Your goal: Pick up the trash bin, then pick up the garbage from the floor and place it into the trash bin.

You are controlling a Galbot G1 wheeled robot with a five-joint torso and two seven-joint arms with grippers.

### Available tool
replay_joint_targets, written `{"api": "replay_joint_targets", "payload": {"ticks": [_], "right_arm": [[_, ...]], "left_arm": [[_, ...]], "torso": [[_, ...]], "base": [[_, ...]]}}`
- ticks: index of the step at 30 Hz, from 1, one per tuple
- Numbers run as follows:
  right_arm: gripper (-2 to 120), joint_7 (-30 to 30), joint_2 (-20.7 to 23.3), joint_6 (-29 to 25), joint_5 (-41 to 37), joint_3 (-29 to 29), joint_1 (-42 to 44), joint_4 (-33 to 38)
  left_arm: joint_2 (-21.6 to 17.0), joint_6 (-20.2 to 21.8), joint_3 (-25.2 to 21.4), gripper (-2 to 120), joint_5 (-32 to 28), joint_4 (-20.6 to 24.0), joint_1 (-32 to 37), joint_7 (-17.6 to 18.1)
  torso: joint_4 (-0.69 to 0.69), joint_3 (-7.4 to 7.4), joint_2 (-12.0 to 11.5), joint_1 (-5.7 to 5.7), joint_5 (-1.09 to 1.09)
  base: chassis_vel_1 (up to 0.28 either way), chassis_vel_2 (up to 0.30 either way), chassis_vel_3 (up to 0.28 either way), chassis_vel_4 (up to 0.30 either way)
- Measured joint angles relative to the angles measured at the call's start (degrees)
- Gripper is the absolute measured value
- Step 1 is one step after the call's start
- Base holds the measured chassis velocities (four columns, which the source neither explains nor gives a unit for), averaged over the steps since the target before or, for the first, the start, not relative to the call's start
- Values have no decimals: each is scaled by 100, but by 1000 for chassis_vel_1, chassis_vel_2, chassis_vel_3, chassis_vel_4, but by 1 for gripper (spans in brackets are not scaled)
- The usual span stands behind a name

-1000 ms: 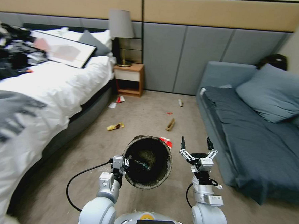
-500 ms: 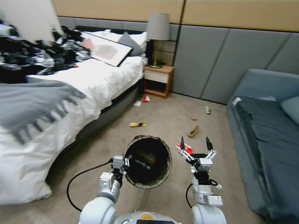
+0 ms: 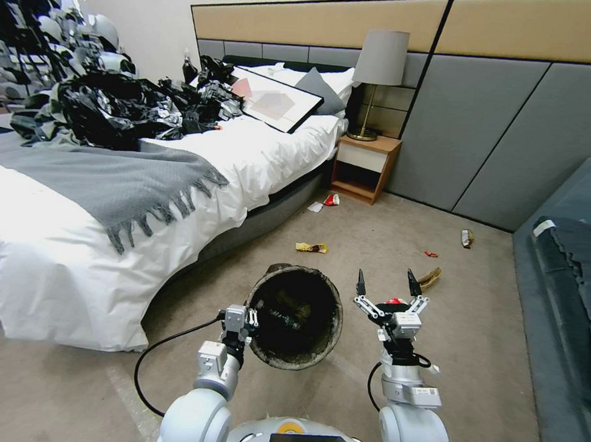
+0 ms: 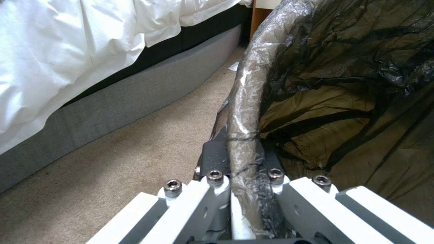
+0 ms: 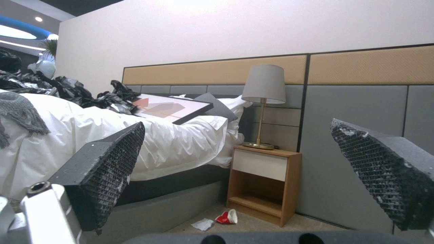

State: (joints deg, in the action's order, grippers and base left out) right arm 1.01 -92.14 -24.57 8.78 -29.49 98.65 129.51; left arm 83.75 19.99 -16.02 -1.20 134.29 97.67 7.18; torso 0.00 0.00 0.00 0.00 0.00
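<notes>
Left end effector (image 3: 249, 323) clamps trash bin (image 3: 294, 317) rim, mouth facing camera

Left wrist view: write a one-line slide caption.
Left hand clamps the bag-lined rim of the trash bin beside the bed.

Even, soft indoor light fills the room. Recessed ceiling lights (image 5: 27, 25) glow; straight lines bow toward the edges.

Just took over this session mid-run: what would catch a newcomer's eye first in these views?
The trash bin, black-lined, hangs tipped in front of the robot, its rim pinched by the left gripper; the right gripper is open beside it. Litter dots the carpet ahead: a yellow wrapper, a red-and-white carton by the nightstand. Black plastic bags are heaped on the bed.
</notes>
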Motion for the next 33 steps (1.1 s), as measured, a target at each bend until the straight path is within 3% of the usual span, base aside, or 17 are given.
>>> {"api": "replay_joint_targets", "payload": {"ticks": [33], "right_arm": [[100,-244,0,-79,-228,-307,197,-64]], "left_arm": [[-37,-90,-31,0,46,-51,-28,-43]], "torso": [[0,0,0,0,0]], "base": [[0,0,0,0]]}}
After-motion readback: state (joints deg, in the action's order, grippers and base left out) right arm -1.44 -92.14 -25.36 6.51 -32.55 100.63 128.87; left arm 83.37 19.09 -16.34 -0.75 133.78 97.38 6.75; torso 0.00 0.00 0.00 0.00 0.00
